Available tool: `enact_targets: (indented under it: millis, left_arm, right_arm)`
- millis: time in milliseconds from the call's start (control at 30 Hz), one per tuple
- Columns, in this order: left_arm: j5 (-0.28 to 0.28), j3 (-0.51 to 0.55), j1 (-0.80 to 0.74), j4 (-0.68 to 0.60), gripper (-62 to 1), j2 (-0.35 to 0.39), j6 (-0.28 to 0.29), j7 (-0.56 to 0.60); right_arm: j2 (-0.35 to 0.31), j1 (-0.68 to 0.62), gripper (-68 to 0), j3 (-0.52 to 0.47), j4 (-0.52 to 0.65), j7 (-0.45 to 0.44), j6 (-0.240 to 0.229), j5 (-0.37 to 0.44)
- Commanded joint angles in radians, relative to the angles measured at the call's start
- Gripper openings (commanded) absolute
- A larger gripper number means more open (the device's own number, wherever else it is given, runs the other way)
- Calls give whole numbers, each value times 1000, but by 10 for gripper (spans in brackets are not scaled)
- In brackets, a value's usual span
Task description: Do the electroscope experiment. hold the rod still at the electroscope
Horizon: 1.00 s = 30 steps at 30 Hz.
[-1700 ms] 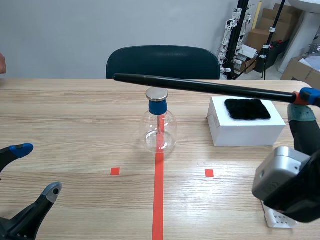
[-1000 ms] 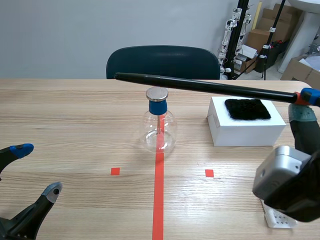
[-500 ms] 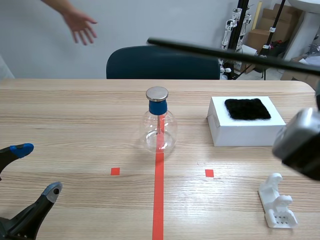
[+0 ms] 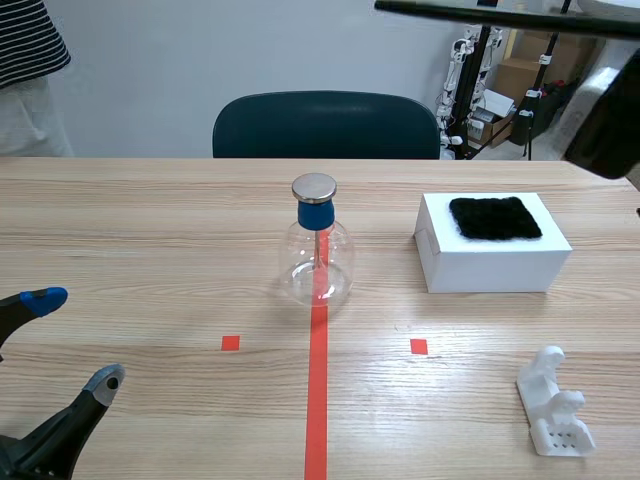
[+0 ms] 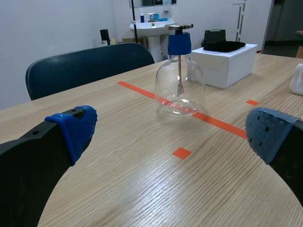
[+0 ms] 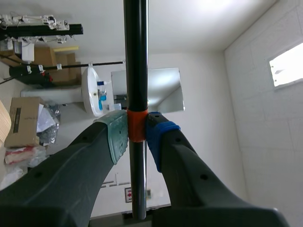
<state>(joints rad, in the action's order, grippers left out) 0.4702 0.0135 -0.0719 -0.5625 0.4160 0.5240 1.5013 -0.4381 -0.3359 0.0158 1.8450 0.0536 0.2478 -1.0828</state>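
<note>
While the right jaws clamp the black rod (image 4: 500,18) high above the tabletop (image 4: 150,250), well apart from the glass-flask electroscope (image 4: 318,250) standing on the red tape line, the left jaws sit low, wide open, gripping nothing.

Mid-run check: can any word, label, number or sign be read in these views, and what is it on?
No text can be read in any view.
Small red-and-white sign on the wall: too small to read.
Brown cardboard box: any print is too blurred to read.
White rectangular box, clear glass flask electroscope with a blue stopper, black rod with an orange band: no markings seen.
</note>
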Motion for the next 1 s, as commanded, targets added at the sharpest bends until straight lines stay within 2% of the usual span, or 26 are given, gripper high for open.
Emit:
enact_targets:
  millis: [0, 167, 467, 733, 967]
  left_arm:
    - [-13, 3, 0, -13, 14, 6, -5, 51]
    - [-13, 3, 0, -13, 14, 6, -5, 51]
    - [-13, 3, 0, -13, 14, 6, -5, 51]
    - [-13, 3, 0, -13, 14, 6, -5, 51]
    - [-13, 3, 0, -13, 14, 6, -5, 51]
  right_arm:
    - [-8, 36, -624, 18, -23, 0, 12, -23]
    - [-8, 117, -624, 72, -103, -20, 12, -74]
    - [-4, 188, -624, 132, -209, -92, 13, -177]
    - [34, 205, -624, 136, -236, -145, 13, -254]
    - [34, 205, -624, 136, -236, -154, 4, -306]
